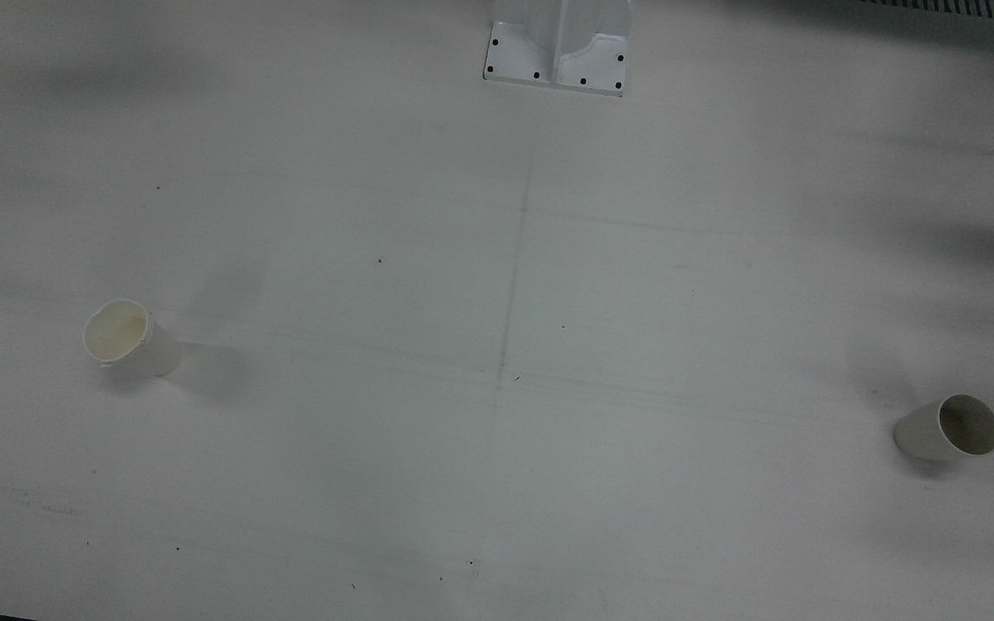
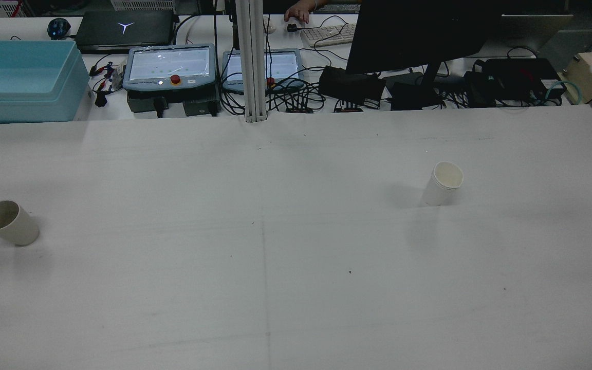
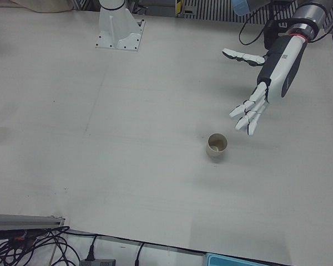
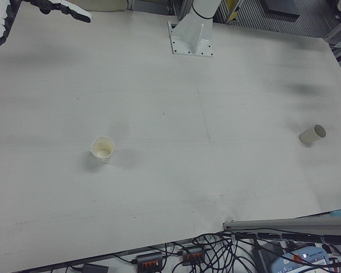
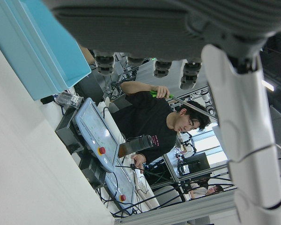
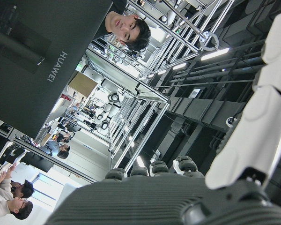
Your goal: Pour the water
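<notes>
In the left-front view, the left hand (image 3: 254, 108) hung above the table (image 3: 127, 138) with fingers spread and holding nothing, and the grey-beige cup (image 3: 216, 145) stood upright just at its 7 o'clock, making this the nearer hand-and-cup pair. In the right-front view, the right hand (image 4: 0, 25) showed only at the upper-left corner, fingers apart and empty, with the white cup (image 4: 103, 148) upright well apart at its 5 o'clock. Both cups stood far from each other; the contents of either could not be told, though the white cup's inside looked yellowish.
</notes>
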